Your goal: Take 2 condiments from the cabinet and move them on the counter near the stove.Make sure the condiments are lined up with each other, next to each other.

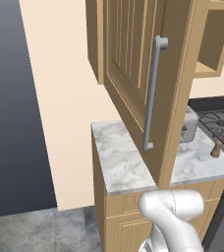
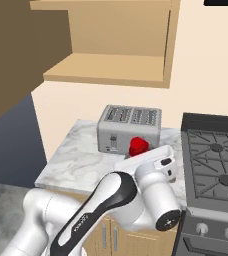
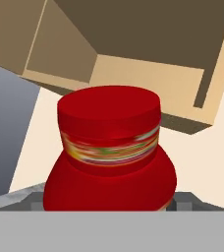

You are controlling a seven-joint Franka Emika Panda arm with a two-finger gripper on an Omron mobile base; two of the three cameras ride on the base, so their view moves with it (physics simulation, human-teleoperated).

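Red bottle (image 3: 111,157) sits clamped in my gripper (image 2: 148,159) above the counter (image 2: 81,160), near the stove (image 2: 216,160). It looks light, rigid, maybe slick; I'd grip its waist below the cap.

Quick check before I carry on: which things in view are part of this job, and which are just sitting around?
Job:
red bottle, in the gripper
wooden shaker, on the counter
cabinet, door open
stove

Just there:
toaster on the counter
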